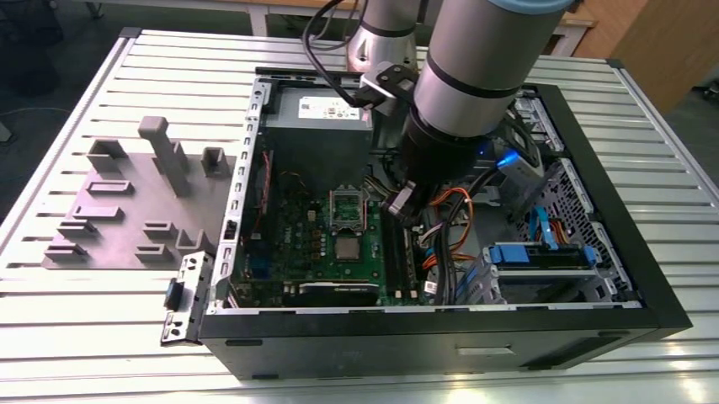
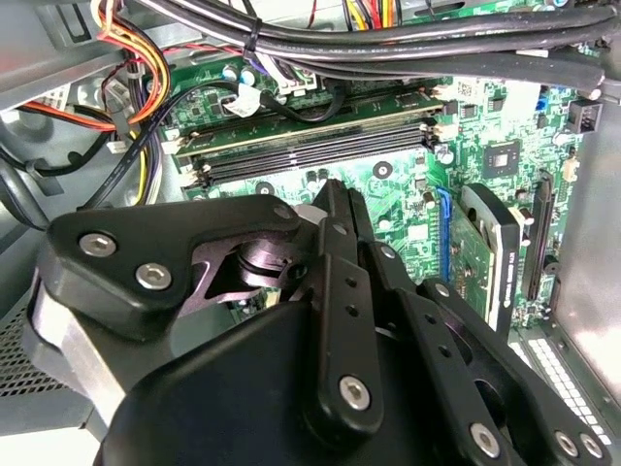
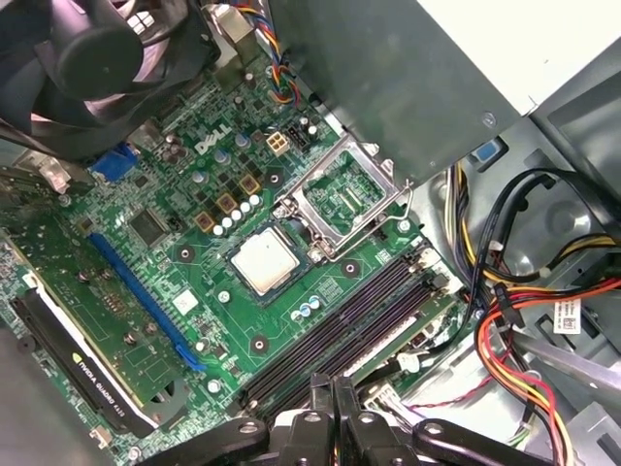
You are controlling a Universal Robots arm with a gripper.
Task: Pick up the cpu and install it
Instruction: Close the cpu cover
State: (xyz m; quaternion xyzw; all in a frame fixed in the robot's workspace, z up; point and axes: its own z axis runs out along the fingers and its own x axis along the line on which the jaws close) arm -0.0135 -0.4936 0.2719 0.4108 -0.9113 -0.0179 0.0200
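- The gripper is hanging inside the open computer case, above the memory slots; in both wrist views its two black fingers are pressing flat against each other with nothing between them, so the pincer is closed and empty.
- Just beyond the fingertips, the dark memory slots are running across the green motherboard, between the gripper and the chip.
- Past those slots, the cpu is lying flat in the socket seat, metal lid facing up, apart from the gripper.
- Being square, the chip is offering no real long axis; in the first wrist view its edges are sitting parallel to the socket's edges and to the memory slots.
- In my judgement it is handling as a light, stiff, thin plate: the smooth metal top is likely slippery, and the underside contacts are fragile, so the safe hold is across two opposite side edges, keeping it level.
- Touching the far edge of the seat, the silver socket frame is standing flipped open.
- Farther on, the grey power supply and the black fan are bordering the board.
- In the exterior view, the cpu is sitting below the open frame, towards the view's left of the arm.
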